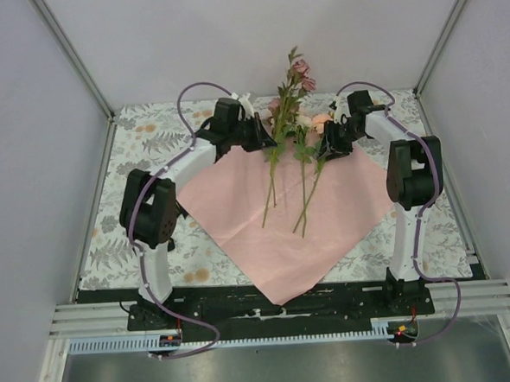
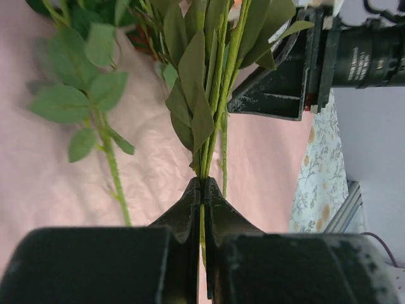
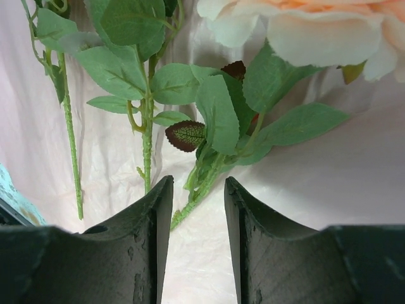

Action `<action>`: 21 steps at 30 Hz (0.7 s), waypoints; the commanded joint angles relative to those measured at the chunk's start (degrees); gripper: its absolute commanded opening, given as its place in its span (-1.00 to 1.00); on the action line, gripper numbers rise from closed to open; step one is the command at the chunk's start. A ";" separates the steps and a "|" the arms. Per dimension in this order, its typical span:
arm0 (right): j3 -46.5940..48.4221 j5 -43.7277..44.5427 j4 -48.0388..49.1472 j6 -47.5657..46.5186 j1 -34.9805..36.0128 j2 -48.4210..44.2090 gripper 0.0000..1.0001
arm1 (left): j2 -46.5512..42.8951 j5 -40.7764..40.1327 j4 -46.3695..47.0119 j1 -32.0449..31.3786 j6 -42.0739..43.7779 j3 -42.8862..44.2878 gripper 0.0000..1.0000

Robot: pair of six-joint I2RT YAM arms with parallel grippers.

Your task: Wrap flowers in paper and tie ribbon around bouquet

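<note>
Your L end effector (image 2: 202, 188) is clenched on thin stems of the flowers (image 2: 209, 76), over the pink paper (image 2: 50, 190). Your R end effector (image 3: 196, 190) is part open w/ a leafy stem between its fingers, not gripped. Other stems lie on the paper, far side of the bench (image 1: 147, 133).

Jaws of left tool (image 2: 202, 187) together, of right tool (image 3: 197, 185) apart

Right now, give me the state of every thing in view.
Paper, spread flat, pink face up.
Flowers, loose, unwrapped, stems over it.
Left fingers, shut on flower stems.
Right fingers, open, a stem in the gap.
</note>
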 commanded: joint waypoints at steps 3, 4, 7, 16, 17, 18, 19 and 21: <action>2.66 -3.26 1.27 -1.12 0.25 0.85 -0.10 | 5.03 -0.80 13.79 -2.49 -11.11 -1.55 -0.96; 2.49 -3.26 1.27 -1.38 0.16 0.76 -0.10 | 5.46 -2.02 14.06 -3.01 -11.29 -1.72 -0.96; 2.31 -3.61 1.71 -1.47 0.25 0.58 -0.10 | 6.35 -2.90 15.73 -3.89 -12.60 -3.12 -0.96; 3.01 -3.44 3.56 -1.38 0.86 0.85 -0.10 | 4.60 -2.99 16.78 -6.53 -13.13 -10.33 -0.96; 3.10 -3.27 3.73 -1.38 0.95 1.02 -0.10 | 3.98 -3.43 16.44 -6.71 -12.96 -10.86 -0.96; 3.19 -3.26 3.91 -1.47 1.04 1.28 -0.10 | 3.10 -4.04 16.43 -6.88 -13.05 -12.26 -0.96; 3.36 -3.18 4.00 -1.56 1.13 1.46 -0.10 | 2.83 -4.31 16.78 -6.97 -13.22 -13.23 -0.96; 3.63 -2.92 4.17 -2.00 1.30 2.16 -0.10 | 2.92 -5.01 16.87 -6.97 -13.66 -14.64 -0.96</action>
